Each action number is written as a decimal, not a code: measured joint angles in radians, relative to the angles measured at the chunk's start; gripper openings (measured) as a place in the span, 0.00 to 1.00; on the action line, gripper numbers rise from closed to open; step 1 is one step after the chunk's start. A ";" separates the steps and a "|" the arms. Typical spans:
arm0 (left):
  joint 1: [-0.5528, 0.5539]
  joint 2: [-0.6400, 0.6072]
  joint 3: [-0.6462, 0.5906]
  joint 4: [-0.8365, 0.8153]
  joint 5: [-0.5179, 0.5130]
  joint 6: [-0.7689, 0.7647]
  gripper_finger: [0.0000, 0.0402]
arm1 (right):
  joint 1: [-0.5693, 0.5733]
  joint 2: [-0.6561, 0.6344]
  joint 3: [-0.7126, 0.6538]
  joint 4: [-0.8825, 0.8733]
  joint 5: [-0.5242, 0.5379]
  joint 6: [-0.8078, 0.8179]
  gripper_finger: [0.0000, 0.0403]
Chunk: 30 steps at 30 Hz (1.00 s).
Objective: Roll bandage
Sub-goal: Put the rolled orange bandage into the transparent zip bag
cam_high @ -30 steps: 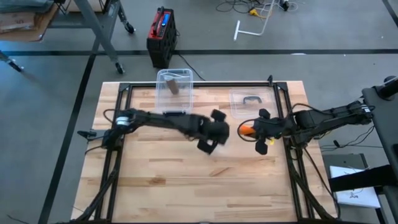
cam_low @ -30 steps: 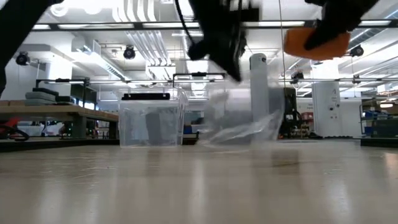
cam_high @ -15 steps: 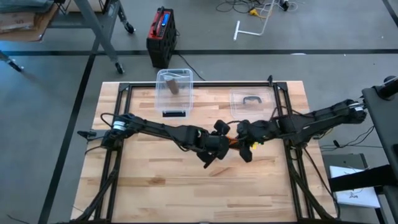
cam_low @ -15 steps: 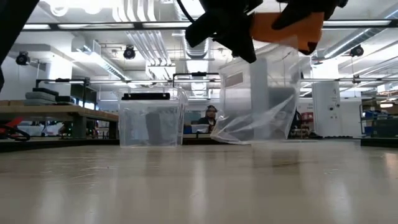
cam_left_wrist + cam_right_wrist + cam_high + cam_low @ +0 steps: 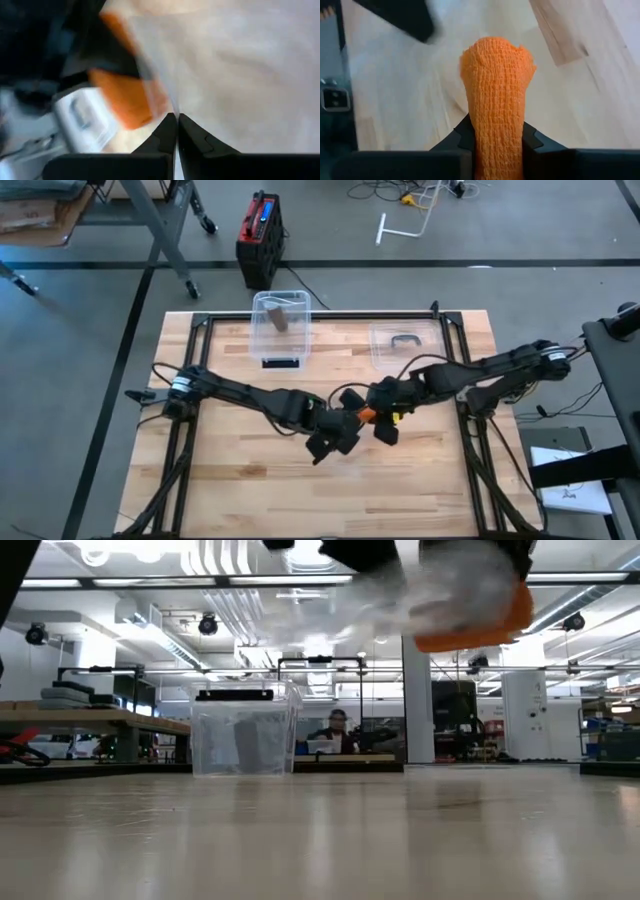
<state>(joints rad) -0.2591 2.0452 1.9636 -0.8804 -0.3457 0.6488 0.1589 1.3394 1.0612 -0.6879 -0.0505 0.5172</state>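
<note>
Orange bandage [image 5: 496,100] pinched between right gripper [image 5: 495,132] fingers, held above table [image 5: 250,470] centre. Left gripper [image 5: 177,131] fingers pressed together, just left of bandage. Clear bin [image 5: 279,317] at far edge, brown object [image 5: 279,320] inside. No legible labels.

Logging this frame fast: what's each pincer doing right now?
Left pincer: shut, apparently pinching a thin clear film.
Right pincer: shut on the orange bandage roll.
</note>
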 joint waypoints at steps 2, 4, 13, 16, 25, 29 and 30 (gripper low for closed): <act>-0.005 -0.009 0.000 0.004 0.072 -0.017 0.00 | 0.000 0.018 0.035 -0.025 0.000 -0.046 0.13; -0.009 -0.016 0.000 -0.002 0.109 -0.039 0.00 | 0.009 0.023 0.071 -0.024 0.001 -0.088 0.13; -0.005 -0.018 -0.004 -0.040 0.161 -0.065 0.00 | 0.067 0.030 0.216 -0.080 0.138 -0.342 0.13; -0.001 -0.037 -0.003 -0.046 0.231 -0.091 0.00 | 0.092 0.036 0.215 -0.066 0.239 -0.439 0.13; 0.049 -0.119 -0.056 0.030 0.551 -0.171 0.00 | 0.192 0.051 0.201 0.070 0.519 -0.812 0.13; 0.053 -0.185 -0.175 0.171 0.640 -0.183 0.00 | 0.214 0.050 0.192 0.085 0.554 -0.891 0.13; 0.053 -0.209 -0.213 0.209 0.652 -0.191 0.00 | 0.216 0.049 0.189 0.090 0.557 -0.899 0.13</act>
<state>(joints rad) -0.2064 1.8365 1.7511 -0.6717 0.3064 0.4582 0.3748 1.3879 1.2500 -0.5976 0.5063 -0.3819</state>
